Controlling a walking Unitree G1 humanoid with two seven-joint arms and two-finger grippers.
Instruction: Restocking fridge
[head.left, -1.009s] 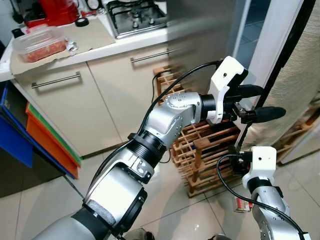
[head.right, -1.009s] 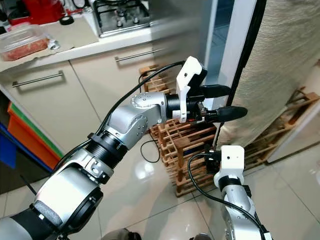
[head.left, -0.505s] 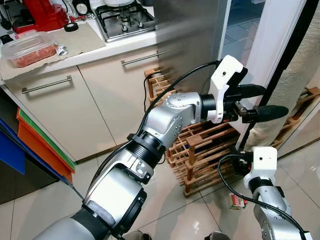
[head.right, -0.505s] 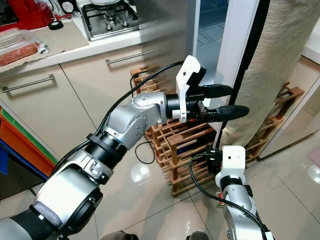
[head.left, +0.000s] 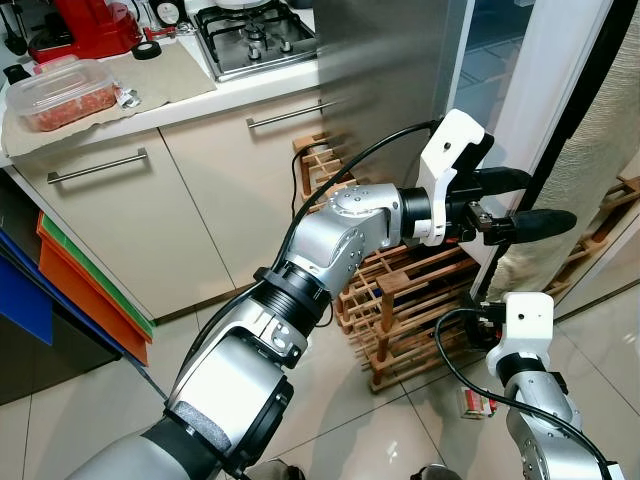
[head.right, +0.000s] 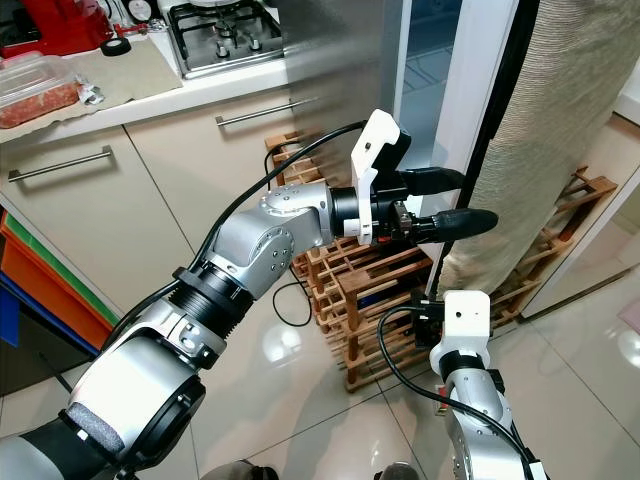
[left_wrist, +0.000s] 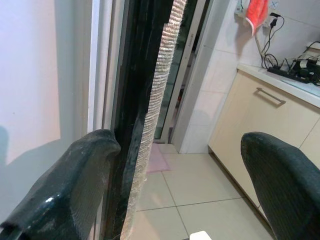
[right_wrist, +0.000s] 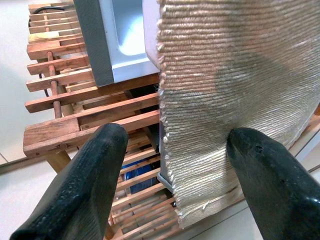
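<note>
Woven straw-coloured covering (head.left: 600, 150) is hanging over the fridge door (head.left: 545, 90), which is standing ajar at about 2 o'clock, long axis vertical, free edge facing the robot. Judgement: door is stiff and heavy on its hinge; covering is soft and would slip, so grip the rigid edge. Left tool (head.left: 512, 205) is hovering released beside that edge. Right tool (right_wrist: 175, 185) is spread, empty, probably just short of the wooden rack (head.left: 400, 300).

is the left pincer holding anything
No, the left pincer is open and empty beside the fridge door's black edge.
</note>
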